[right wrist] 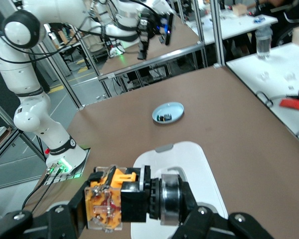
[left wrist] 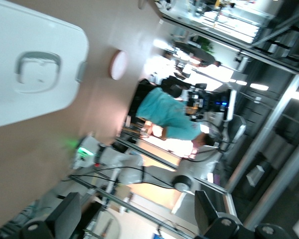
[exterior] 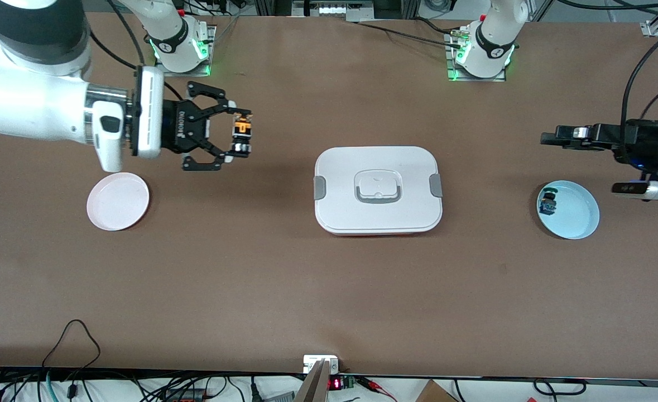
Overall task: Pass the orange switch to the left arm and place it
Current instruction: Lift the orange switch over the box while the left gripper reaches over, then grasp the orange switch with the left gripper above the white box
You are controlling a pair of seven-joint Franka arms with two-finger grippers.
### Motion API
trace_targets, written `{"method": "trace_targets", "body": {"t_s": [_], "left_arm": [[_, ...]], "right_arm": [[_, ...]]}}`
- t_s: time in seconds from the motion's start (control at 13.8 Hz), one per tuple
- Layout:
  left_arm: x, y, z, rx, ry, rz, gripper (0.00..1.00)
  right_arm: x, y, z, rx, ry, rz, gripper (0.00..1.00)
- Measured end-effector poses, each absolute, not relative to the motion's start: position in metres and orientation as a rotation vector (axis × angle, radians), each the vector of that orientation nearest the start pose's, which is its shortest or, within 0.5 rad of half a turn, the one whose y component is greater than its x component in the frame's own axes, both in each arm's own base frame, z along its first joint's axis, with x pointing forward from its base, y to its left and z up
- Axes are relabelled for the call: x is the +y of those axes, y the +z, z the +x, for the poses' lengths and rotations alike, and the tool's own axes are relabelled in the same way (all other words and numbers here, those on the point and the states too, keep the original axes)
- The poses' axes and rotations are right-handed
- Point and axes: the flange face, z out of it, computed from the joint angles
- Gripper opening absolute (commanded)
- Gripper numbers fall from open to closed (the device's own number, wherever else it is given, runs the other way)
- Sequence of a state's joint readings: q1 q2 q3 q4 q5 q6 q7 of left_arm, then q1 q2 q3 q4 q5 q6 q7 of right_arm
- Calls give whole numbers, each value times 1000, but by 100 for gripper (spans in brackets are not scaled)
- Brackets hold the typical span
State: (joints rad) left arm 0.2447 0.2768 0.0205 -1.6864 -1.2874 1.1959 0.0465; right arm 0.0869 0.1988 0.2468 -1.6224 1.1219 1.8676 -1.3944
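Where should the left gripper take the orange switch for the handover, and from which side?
Probably around the middle. The right gripper holds the orange switch above the table between the pink plate and the box, clamped end to end, so the middle is free. Come in from the box side, jaws turned crosswise to the right gripper's fingers.

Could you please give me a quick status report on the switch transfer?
Right gripper shut on orange switch, aloft near pink plate. Left gripper open, moving near blue plate. Box between them.
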Motion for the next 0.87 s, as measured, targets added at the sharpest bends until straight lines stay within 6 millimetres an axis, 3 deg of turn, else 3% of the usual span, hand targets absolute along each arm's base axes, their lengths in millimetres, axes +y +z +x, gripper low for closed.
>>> {"method": "trace_targets", "body": {"t_s": [0.29, 0.51, 0.87], "left_arm": [[-9, 489, 600, 142, -455, 1544, 100], [-49, 490, 606, 25, -348, 1537, 100], [-112, 483, 611, -96, -197, 1556, 100]], "right_arm": [[306, 542, 580, -1283, -869, -1456, 0], [343, 522, 573, -1189, -931, -1359, 0], [368, 511, 566, -1130, -940, -1336, 0]]}}
